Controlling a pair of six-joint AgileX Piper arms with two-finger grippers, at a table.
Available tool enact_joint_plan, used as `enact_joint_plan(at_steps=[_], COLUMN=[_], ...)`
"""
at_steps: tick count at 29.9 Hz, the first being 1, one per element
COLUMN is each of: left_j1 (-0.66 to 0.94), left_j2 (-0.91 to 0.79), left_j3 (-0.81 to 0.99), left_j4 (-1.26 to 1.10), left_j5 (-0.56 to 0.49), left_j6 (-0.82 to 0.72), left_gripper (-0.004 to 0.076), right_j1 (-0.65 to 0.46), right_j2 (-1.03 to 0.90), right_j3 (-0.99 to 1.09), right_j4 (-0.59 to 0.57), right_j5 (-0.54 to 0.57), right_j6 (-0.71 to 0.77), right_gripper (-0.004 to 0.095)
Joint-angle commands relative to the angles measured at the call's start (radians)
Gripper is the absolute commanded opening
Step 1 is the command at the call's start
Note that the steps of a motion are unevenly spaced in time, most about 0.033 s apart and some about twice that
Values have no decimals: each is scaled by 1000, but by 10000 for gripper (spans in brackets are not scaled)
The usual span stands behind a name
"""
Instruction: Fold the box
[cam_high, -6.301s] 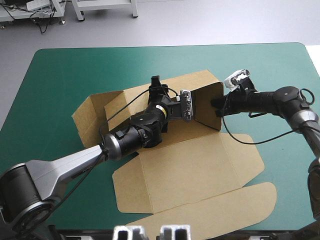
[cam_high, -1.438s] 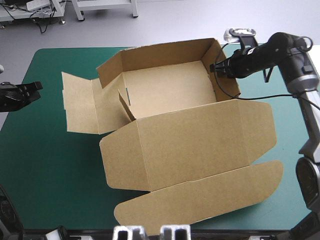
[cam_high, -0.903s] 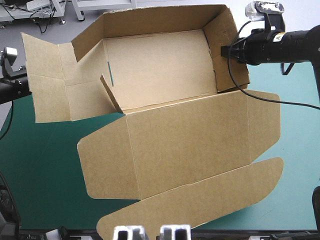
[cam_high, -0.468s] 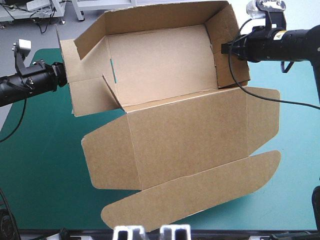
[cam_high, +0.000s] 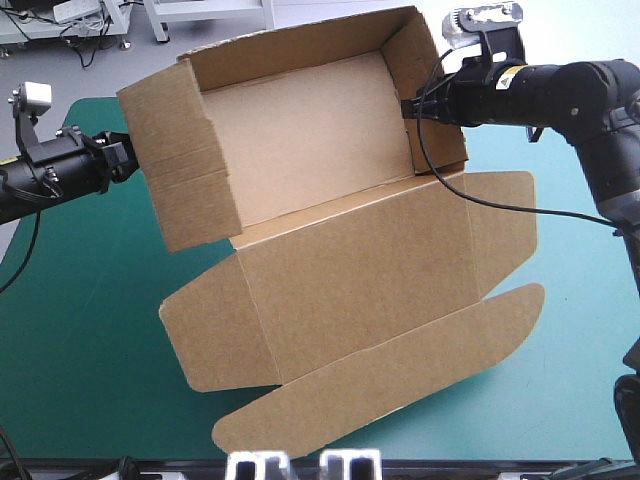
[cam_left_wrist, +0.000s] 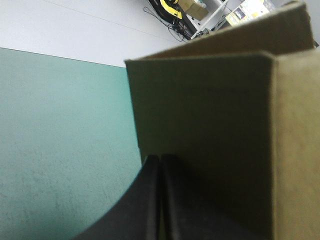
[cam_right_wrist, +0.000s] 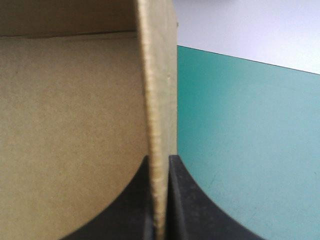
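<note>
Teal-green table cover (cam_high: 80, 330) lies beneath the brown cardboard box (cam_high: 300, 150), held tilted above it with its lid panels (cam_high: 350, 290) hanging nearest. Its left side panel (cam_high: 185, 165), splayed outward just before, now stands folded in as a wall, so the tray looks complete, the lid untucked. The left gripper (cam_left_wrist: 159, 161) presses against that wall's outside, closed; the right gripper (cam_right_wrist: 160, 160) clamps the box's right wall.

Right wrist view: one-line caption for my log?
Right gripper shut on a raised wall of the brown box, edge-on between black fingers; teal-green table cover beyond.
</note>
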Motion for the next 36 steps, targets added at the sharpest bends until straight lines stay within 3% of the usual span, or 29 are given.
enact_joint_plan(at_steps=[1, 15, 18, 24, 27, 36], left_j1=[-4, -6, -25, -64, -64, -64], left_j2=[-40, -41, -41, -39, -39, -39], left_j3=[-31, -31, -31, -31, -31, -31], left_j4=[-67, -57, -55, -30, -12, 148], left_j5=[60, 59, 59, 43, 23, -20], left_j6=[-15, -26, -4, 25, 25, -20], left_gripper=[-8, 4, 60, 279, 346, 354], right_j1=[18, 20, 32, 81, 88, 144], right_j2=[-29, 33, 56, 76, 80, 82], right_j3=[-22, -22, -22, -22, -22, -22], right_j4=[-16, 15, 18, 18, 25, -1], right_j5=[-114, -145, -165, -231, -237, -237], right_j6=[47, 47, 51, 51, 51, 71], right_gripper=[-11, -9, -9, -9, -9, 1])
